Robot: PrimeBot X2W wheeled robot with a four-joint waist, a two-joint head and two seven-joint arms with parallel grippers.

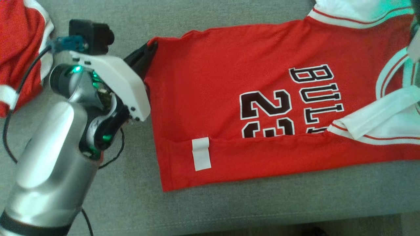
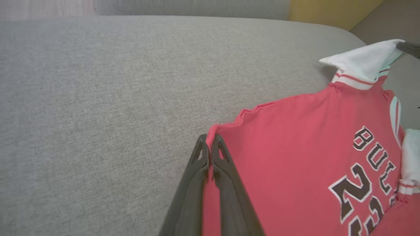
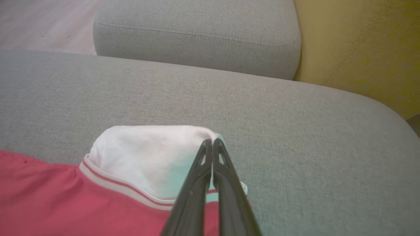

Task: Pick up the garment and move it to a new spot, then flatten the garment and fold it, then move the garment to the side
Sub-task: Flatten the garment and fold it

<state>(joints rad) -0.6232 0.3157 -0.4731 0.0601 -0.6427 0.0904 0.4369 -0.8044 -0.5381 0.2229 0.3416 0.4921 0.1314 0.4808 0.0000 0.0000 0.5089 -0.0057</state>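
Observation:
The garment [image 1: 229, 98] is a red jersey with white sleeves and black number print, lying spread on the grey sofa cushion [image 1: 229, 203]. Its lower edge is folded up over the print, with a white label [image 1: 201, 153] showing. My left gripper [image 1: 151, 46] is shut on the jersey's far hem corner [image 2: 215, 131], with the fingertips [image 2: 200, 150] pressed together over the red cloth. In the right wrist view my right gripper [image 3: 210, 142] is shut on the edge of the white sleeve [image 3: 147, 154]. That sleeve [image 2: 364, 64] appears slightly lifted in the left wrist view.
Another red and white garment [image 1: 19, 42] lies bunched at the far left of the cushion, beside my left arm's black cable [image 1: 6, 131]. Beyond the seat stand a grey cushion [image 3: 197, 32] and a yellow cushion [image 3: 361, 49]. Wooden floor [image 3: 42, 23] shows behind.

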